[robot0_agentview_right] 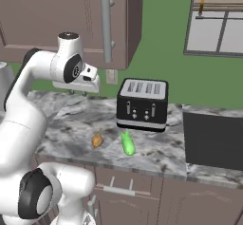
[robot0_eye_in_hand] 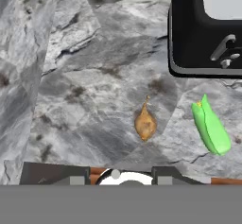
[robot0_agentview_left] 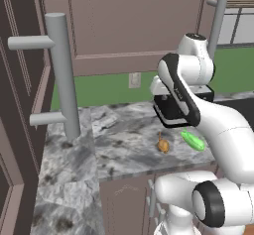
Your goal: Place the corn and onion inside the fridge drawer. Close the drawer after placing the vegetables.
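We've got the onion (robot0_eye_in_hand: pixel 145 123) and the corn (robot0_eye_in_hand: pixel 211 128) both lying on the grey marble counter (robot0_eye_in_hand: pixel 85 76), near its front edge. They're close but apart, not touching. In the hand view the onion sits near centre with its stem tip pointing up-frame, and the corn is off to its right, lying lengthwise.

Right base view: onion (robot0_agentview_right: pixel 97 140) left, corn (robot0_agentview_right: pixel 127 143) right, both just in front of the black toaster (robot0_agentview_right: pixel 142 105). The corn lies nearest the toaster's front face, with a small gap between them. Left base view puts the onion (robot0_agentview_left: pixel 163 145) and corn (robot0_agentview_left: pixel 193 141) just past the arm's forearm.

The gripper (robot0_agentview_right: pixel 76 89) hangs above the counter, up-left of the onion, nothing in it that we can see. The hand view looks straight down at both vegetables. Jaws: we can't tell whether they're spread or pressed together; the fingertips are barely in frame at the bottom of the hand view and the base views hide them behind the wrist.

Brown upper cabinets (robot0_agentview_right: pixel 61 15) with long grey bar handles (robot0_agentview_right: pixel 105 27) hang over the counter, green wall (robot0_agentview_right: pixel 161 34) behind. A window (robot0_agentview_right: pixel 216 24) sits upper right in the right base view, with a dark appliance (robot0_agentview_right: pixel 213 138) right of the toaster.
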Motion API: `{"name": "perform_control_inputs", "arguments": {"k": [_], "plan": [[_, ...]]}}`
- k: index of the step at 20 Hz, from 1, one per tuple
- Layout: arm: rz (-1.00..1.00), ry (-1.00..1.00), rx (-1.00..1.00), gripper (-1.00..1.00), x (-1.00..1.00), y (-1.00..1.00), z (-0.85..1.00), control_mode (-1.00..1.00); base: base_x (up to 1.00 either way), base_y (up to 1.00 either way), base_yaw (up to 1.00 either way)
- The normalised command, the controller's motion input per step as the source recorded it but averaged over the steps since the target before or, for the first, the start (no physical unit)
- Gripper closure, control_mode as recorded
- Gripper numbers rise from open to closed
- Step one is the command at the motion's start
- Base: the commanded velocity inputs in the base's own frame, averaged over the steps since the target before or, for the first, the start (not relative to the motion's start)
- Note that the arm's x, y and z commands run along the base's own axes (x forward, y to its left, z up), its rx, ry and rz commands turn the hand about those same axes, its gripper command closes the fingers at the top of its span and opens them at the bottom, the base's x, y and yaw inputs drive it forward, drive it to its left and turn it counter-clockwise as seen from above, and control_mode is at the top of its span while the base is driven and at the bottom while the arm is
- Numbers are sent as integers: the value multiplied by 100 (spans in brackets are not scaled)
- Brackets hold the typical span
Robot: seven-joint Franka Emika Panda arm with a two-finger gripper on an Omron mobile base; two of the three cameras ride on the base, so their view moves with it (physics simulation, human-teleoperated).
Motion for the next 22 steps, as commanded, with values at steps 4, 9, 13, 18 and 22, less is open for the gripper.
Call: {"name": "perform_control_inputs", "arguments": {"k": [4, 9, 13, 18, 22], "plan": [[2, -2, -2, -100, -39, 3, -11, -100, 0, 0, 0], [0, 6, -6, -100, -25, 1, -90, -100, 0, 0, 0], [-1, 10, -8, -100, 0, 0, -100, -100, 0, 0, 0], [-1, 9, -6, -100, 6, -20, -100, -100, 0, 0, 0], [0, 9, -3, -100, 14, -26, -98, -100, 0, 0, 0]]}}
